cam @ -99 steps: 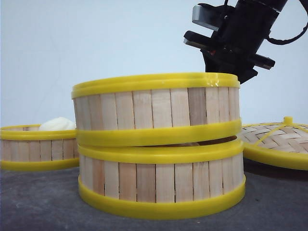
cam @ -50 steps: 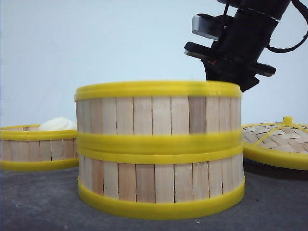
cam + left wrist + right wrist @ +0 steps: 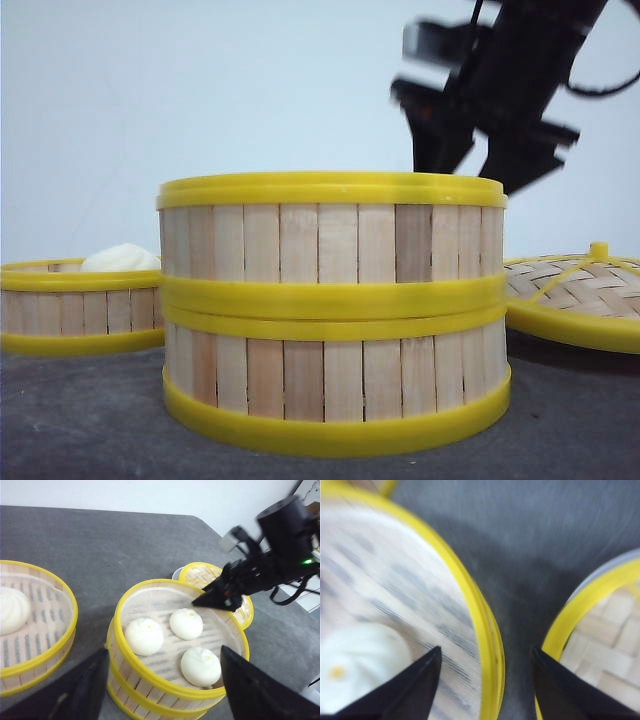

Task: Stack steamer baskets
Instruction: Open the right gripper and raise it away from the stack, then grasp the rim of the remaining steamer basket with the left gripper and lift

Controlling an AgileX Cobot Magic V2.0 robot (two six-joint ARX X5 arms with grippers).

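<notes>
Two steamer baskets stand stacked at the centre, the upper one (image 3: 330,240) sitting flat on the lower one (image 3: 335,380). In the left wrist view the upper basket (image 3: 150,667) holds three white buns. A third steamer basket (image 3: 80,305) stands apart at the left with a bun in it. My right gripper (image 3: 475,172) hovers open and motion-blurred just over the stack's right rim. In the right wrist view that yellow rim (image 3: 470,605) lies between the spread fingers, untouched. My left gripper (image 3: 162,680) is open above the stack's near side, holding nothing.
A domed woven lid (image 3: 580,290) with a yellow rim and knob lies right of the stack, close to the right gripper. A dark grey mat (image 3: 125,540) covers the table; its far edge meets a white wall.
The upper basket, tilted a second ago, has settled flat on the lower one. The right gripper has let go of its rim, opened and lifted slightly.
</notes>
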